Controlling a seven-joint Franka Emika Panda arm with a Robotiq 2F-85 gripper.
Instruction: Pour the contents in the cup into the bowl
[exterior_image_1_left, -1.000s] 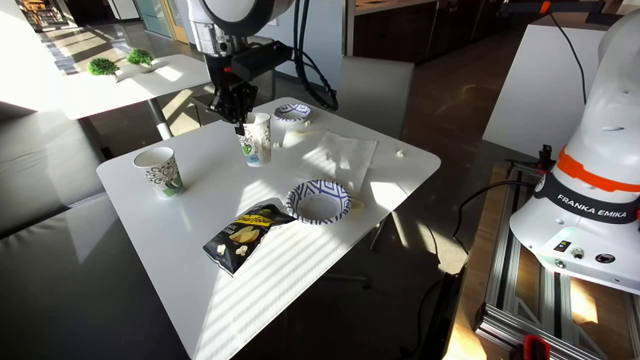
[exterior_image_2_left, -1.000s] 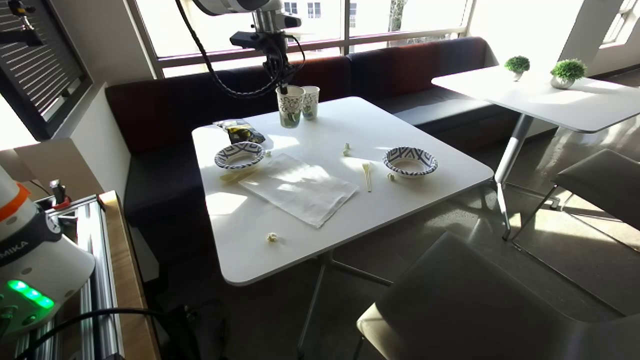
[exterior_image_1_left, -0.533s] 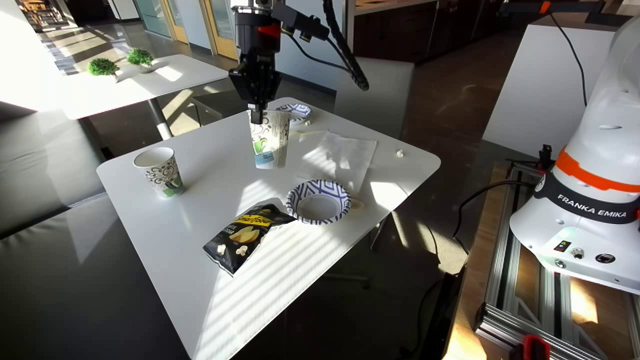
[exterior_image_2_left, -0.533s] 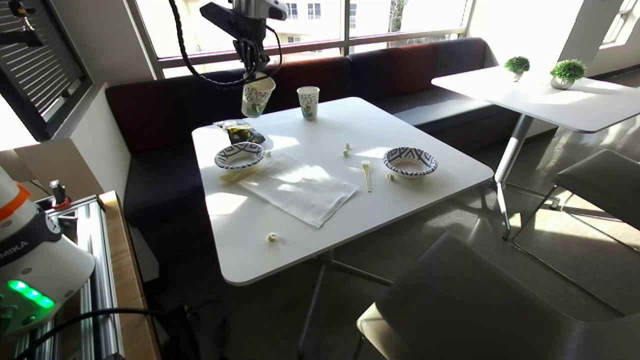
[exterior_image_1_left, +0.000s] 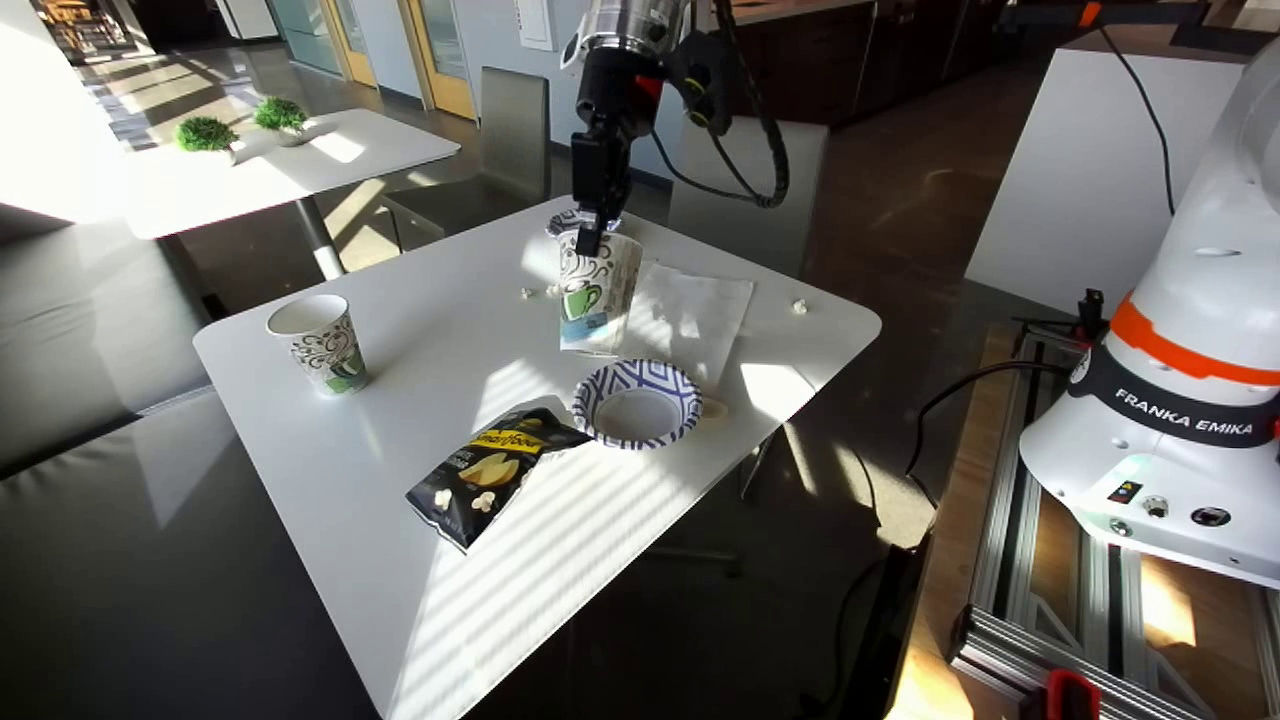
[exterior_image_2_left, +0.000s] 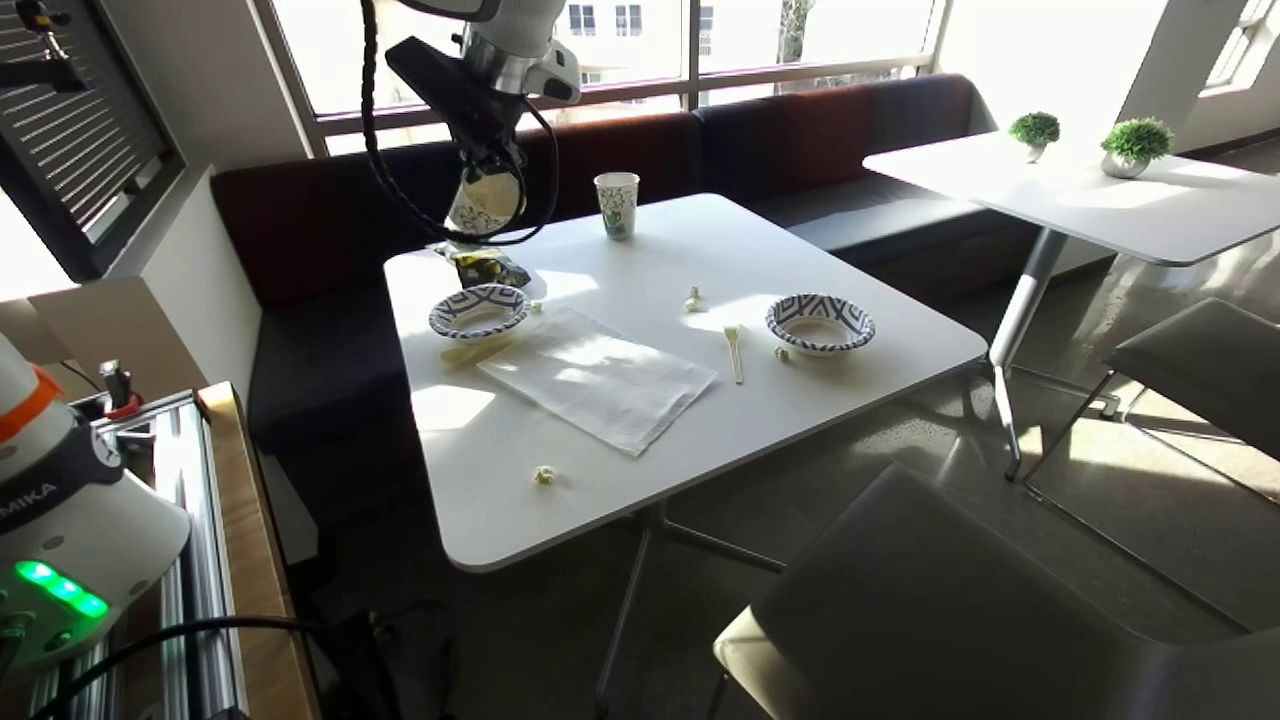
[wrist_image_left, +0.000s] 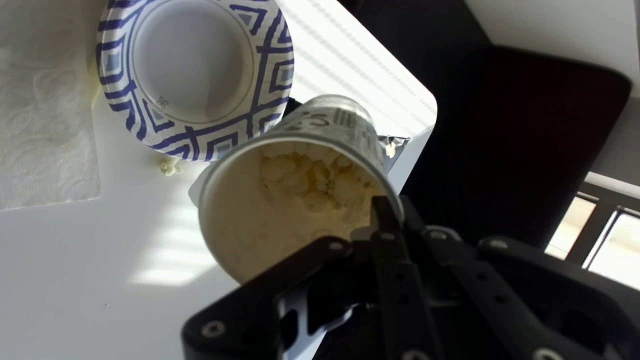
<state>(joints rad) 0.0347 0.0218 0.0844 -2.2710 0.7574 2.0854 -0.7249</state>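
My gripper (wrist_image_left: 396, 215) pinches the cup (exterior_image_1_left: 598, 300) by its rim, popcorn (wrist_image_left: 320, 182) inside. Cup aloft, leaning, right of the near bowl (wrist_image_left: 192, 60) in wrist view, mouth seemingly off it. Risks: tipping short drops popcorn on the table (exterior_image_1_left: 430, 350); my one-sided pinch could fold the rim.

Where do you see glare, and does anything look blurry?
The windows glare nearly white in an exterior view; sunlight stripes the table in an exterior view; in the wrist view, the popcorn inside the cup is shaded and looks slightly soft.
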